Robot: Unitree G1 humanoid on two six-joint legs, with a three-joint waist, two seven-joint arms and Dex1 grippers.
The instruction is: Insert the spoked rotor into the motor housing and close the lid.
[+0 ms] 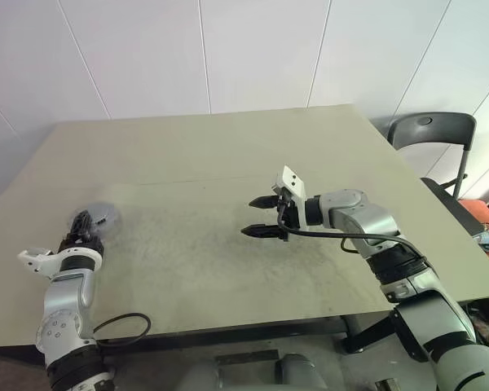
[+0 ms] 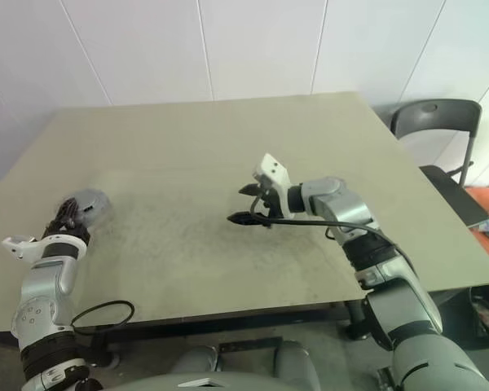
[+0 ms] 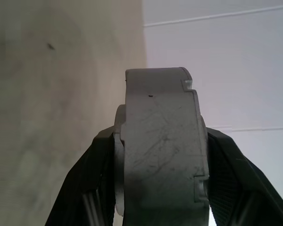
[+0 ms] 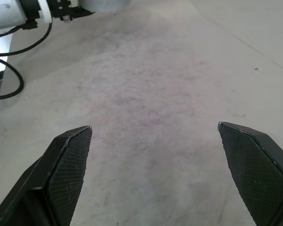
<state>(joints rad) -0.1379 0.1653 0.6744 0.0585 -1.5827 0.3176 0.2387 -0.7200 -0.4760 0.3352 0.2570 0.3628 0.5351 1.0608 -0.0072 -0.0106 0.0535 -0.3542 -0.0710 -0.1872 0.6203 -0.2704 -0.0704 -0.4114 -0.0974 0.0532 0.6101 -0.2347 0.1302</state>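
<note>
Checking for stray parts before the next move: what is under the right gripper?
Under the open right gripper lies bare table; its wrist view shows plain surface between the fingertips. Nothing there looks covered. The grey disc, apparently the assembled motor, sits clamped in the left gripper.

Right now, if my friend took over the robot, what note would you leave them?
Left gripper: shut on a round grey metal part, seen edge-on at the wrist; lid or closed motor, I cannot tell.
Right gripper: open, empty, above the middle of the table.
Done: that part is in hand near the table's left edge.
Left: uncertain. Check what that part is before the next step.
</note>
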